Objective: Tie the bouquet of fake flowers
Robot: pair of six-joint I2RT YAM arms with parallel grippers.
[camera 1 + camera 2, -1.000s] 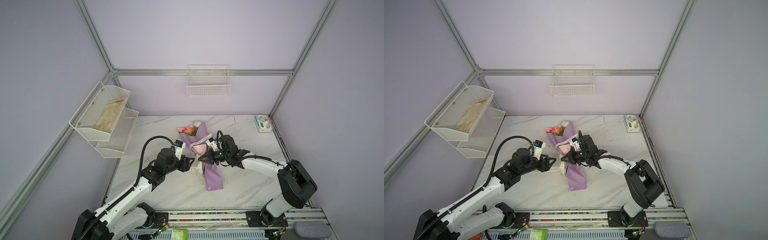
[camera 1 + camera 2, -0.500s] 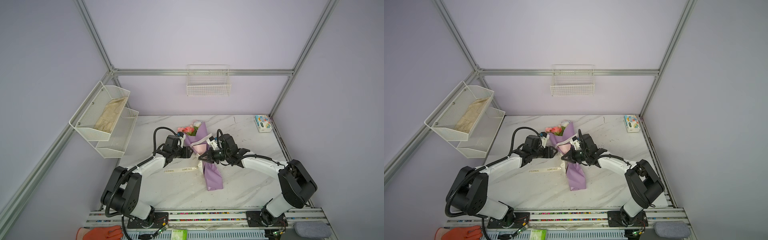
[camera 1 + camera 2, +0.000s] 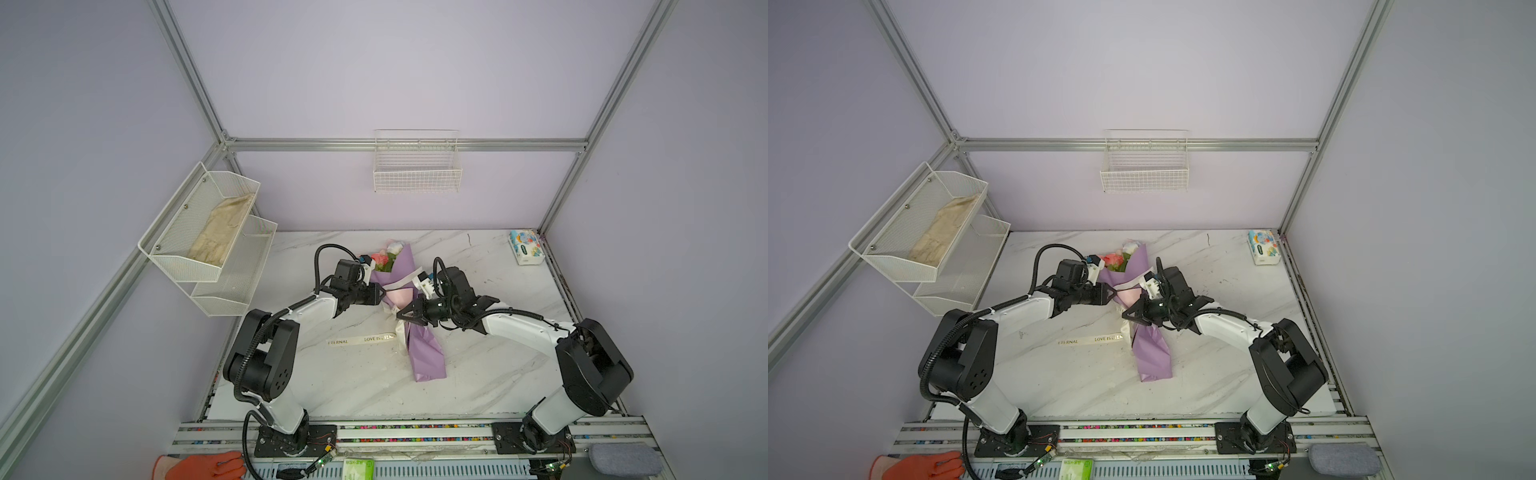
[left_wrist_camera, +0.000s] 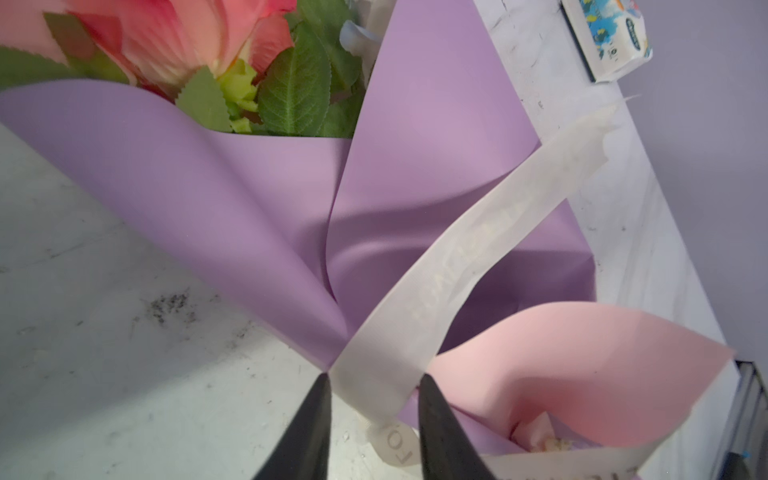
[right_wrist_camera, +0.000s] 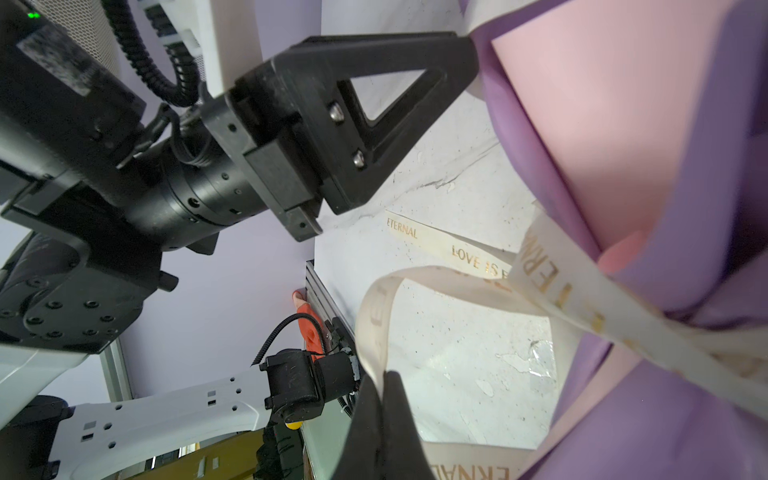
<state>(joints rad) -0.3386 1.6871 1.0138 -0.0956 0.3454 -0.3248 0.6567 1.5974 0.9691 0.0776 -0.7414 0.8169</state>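
The bouquet of fake flowers (image 3: 424, 353) (image 3: 1152, 353) lies in a lilac paper cone with a pink inner sheet, its blooms (image 4: 174, 37) pointing at the back wall. A cream lettered ribbon (image 3: 361, 340) (image 3: 1090, 340) crosses its waist, and one tail lies flat on the table. My left gripper (image 3: 381, 294) (image 3: 1113, 293) (image 4: 374, 376) is at the cone's left edge. Its jaws stand apart on either side of a ribbon strand (image 4: 457, 266). My right gripper (image 3: 400, 316) (image 3: 1125, 316) (image 5: 380, 376) is shut on a ribbon loop (image 5: 374, 320) beside the cone's waist.
A tissue pack (image 3: 525, 247) lies at the back right corner. A wire basket (image 3: 417, 174) hangs on the back wall. A white two-tier rack (image 3: 203, 232) with a cloth in it hangs on the left wall. An orange glove (image 3: 203, 467) lies beyond the front rail.
My left arm has folded its elbow back and carried its gripper away from me along the cone to the upper ribbon strand. Its jaws have narrowed. The right arm has stayed put.
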